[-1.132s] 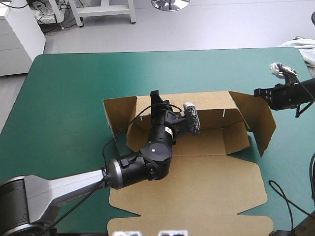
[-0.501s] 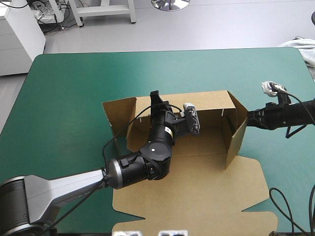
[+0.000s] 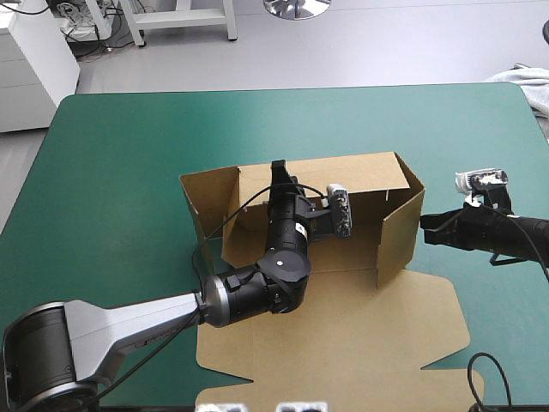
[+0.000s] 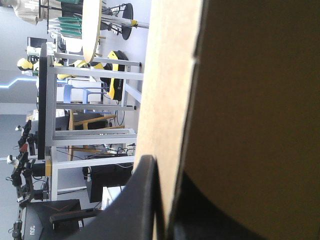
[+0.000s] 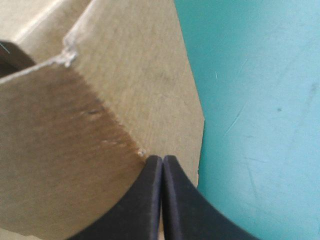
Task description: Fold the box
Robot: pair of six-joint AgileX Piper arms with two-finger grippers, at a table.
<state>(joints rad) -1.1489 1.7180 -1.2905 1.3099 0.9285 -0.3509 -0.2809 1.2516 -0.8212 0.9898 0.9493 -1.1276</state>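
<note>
The brown box (image 3: 343,326) lies mid-table with its lid flat toward the near edge. Its back wall (image 3: 360,176) stands upright. My left gripper (image 3: 279,170) is shut on that wall's top edge. In the left wrist view the board (image 4: 240,100) runs between the black fingers (image 4: 145,200). The right side wall (image 3: 399,232) is raised and swung inward. My right gripper (image 3: 426,227) is shut, with its tip against the outside of that wall. The right wrist view shows the joined tip (image 5: 162,162) touching the board (image 5: 75,125). The left side flap (image 3: 210,193) stays splayed outward.
A pale cloth (image 3: 527,81) lies at the table's far right corner. Bare teal-green cover (image 3: 120,172) stretches left of the box and beyond its back wall.
My right gripper has moved left and pushed the right side wall from splayed open to upright and turned inward. The left gripper kept its hold on the back wall.
</note>
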